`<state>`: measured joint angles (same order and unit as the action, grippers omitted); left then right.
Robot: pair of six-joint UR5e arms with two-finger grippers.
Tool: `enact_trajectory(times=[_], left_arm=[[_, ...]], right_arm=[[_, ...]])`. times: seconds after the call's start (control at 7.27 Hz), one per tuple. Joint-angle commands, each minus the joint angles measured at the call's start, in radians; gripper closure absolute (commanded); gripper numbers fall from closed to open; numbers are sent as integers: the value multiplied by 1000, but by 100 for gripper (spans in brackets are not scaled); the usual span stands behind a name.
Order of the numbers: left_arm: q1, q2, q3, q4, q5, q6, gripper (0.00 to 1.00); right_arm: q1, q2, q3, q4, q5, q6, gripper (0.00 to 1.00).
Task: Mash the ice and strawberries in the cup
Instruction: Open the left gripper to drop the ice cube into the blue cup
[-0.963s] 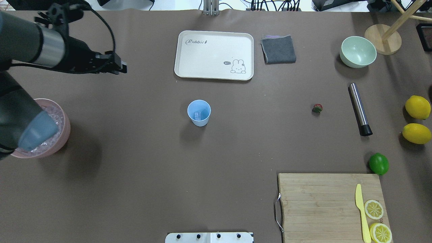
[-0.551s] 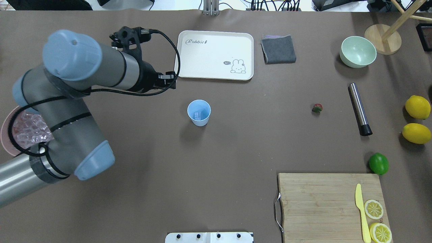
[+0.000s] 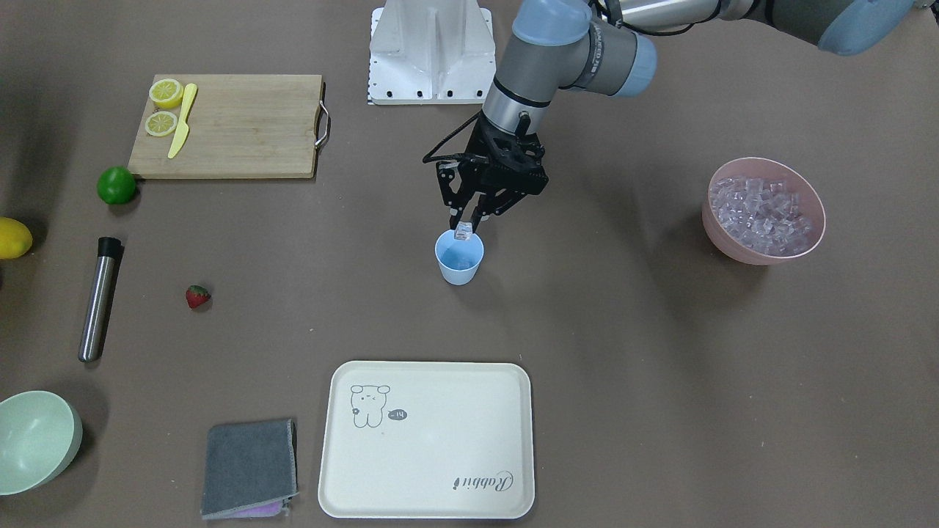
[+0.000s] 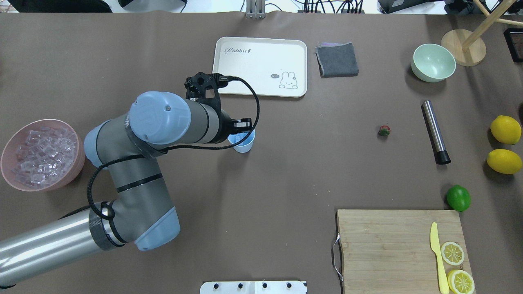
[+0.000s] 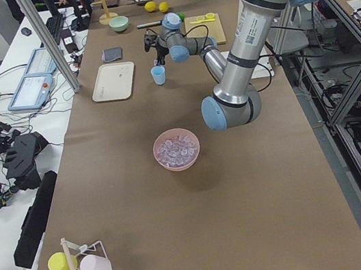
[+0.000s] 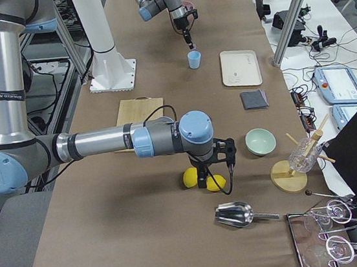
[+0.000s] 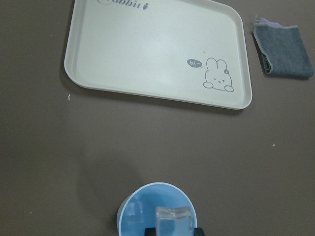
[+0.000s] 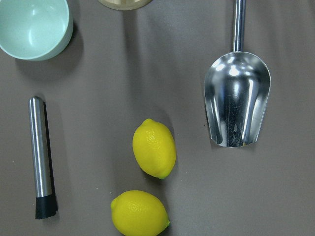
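The light-blue cup (image 3: 459, 258) stands mid-table. My left gripper (image 3: 463, 229) hangs just above its rim, shut on one clear ice cube (image 3: 463, 232). In the left wrist view the held cube (image 7: 173, 220) sits over the cup's mouth (image 7: 142, 196), and another ice cube (image 7: 133, 211) lies inside. In the overhead view my arm hides most of the cup (image 4: 245, 145). The strawberry (image 4: 384, 130) lies on the table far to the cup's right. The pink bowl (image 4: 8, 163) holds several ice cubes. My right gripper (image 6: 205, 182) hovers over two lemons; it is open.
A cream tray (image 4: 229, 81) and a grey cloth (image 4: 337, 60) lie beyond the cup. A steel muddler (image 4: 435, 132), pale green bowl (image 4: 433, 62), lemons (image 8: 154, 147), lime (image 4: 458, 198) and a metal scoop (image 8: 237, 96) are on the right. A cutting board (image 4: 384, 245) holds a knife and lemon slices.
My left arm has swung from the pink bowl at the left edge across to the cup. Its gripper now holds an ice cube over the cup's mouth.
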<state>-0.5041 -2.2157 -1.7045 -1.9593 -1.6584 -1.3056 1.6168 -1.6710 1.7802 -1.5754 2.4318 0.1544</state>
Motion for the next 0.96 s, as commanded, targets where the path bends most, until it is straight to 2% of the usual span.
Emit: enact_trajectory(times=[0.0, 0.28, 0.41, 0.55, 0.83], left_arm=[[16, -1, 34, -12, 29, 2, 100], [16, -1, 36, -7, 29, -1, 100], [16, -1, 31, -10, 29, -1, 71], [16, -1, 32, -7, 29, 0, 7], [16, -1, 28, -7, 31, 2, 4]], right_arm=[[0, 0, 1, 0, 1, 1, 0], [0, 0, 2, 0, 1, -1, 0], [0, 0, 2, 0, 6, 0, 0], [0, 0, 2, 0, 7, 1, 0], [0, 2, 2, 0, 7, 1, 0]])
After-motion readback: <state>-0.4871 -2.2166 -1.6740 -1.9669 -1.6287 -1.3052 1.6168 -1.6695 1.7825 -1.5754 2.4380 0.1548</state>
